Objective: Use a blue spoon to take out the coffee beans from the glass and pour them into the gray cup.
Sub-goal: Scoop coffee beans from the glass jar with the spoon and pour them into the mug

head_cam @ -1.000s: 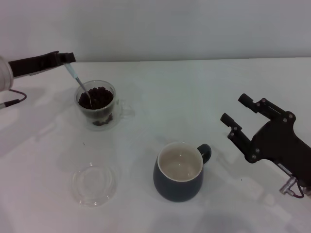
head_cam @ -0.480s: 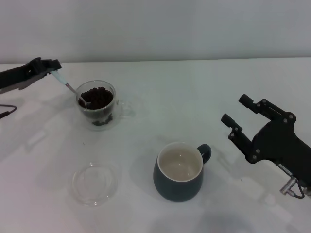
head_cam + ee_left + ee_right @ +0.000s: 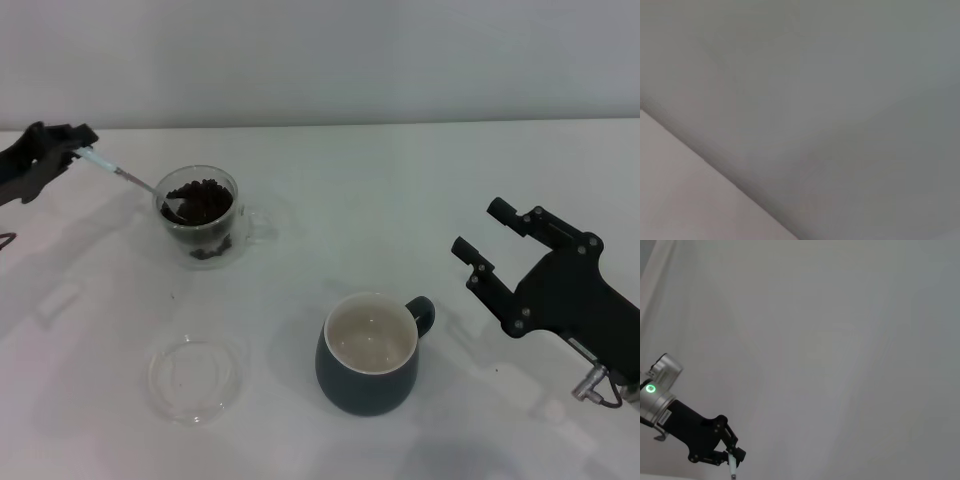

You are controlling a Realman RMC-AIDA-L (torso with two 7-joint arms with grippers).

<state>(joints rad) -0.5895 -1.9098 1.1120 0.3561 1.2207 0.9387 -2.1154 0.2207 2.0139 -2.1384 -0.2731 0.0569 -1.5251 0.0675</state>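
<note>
**Plain white setting, soft even light**

A white tabletop point(image 3: 360, 200) fills most of the head view, smooth and matte, with faint soft shadows lying on it. Behind it rises a bare pale grey wall point(image 3: 330, 60), meeting the tabletop's far edge in a straight line. The right wrist view shows the same blank grey wall point(image 3: 840, 340). Light is diffuse, without hard glare.

Showing: 2 grippers, left gripper point(image 3: 78, 143) at 10 o'clock, right gripper point(image 3: 492, 232) at 4; 1 blue spoon point(image 3: 128, 178); 1 glass point(image 3: 203, 216) w/ coffee beans point(image 3: 201, 198); 1 gray cup point(image 3: 370, 353); 1 glass dish point(image 3: 194, 377).
</note>
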